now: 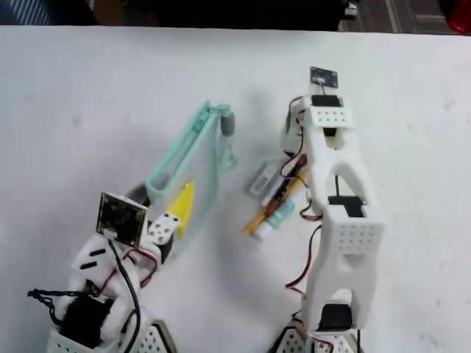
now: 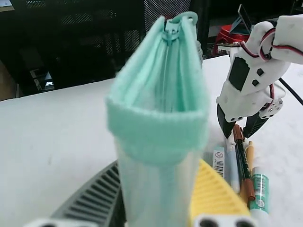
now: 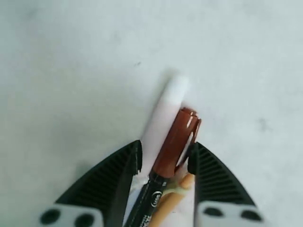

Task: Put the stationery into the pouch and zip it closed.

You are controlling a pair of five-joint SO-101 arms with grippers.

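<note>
Brown pen (image 3: 177, 132), just beside the pouch (image 2: 161, 123), lies between my right pincer's (image 3: 164, 149) narrowly parted jaws; I'd close squarely on it, my left pincer (image 2: 156, 198) clamping the pouch.

The white counter (image 1: 88, 88) is evenly lit. Past its far edge runs a dark strip (image 1: 221, 13), with a blue striped patch (image 1: 26, 11) at one end and grey flooring (image 1: 412, 15) at the other. Black mesh (image 2: 94, 38) stands behind.
</note>
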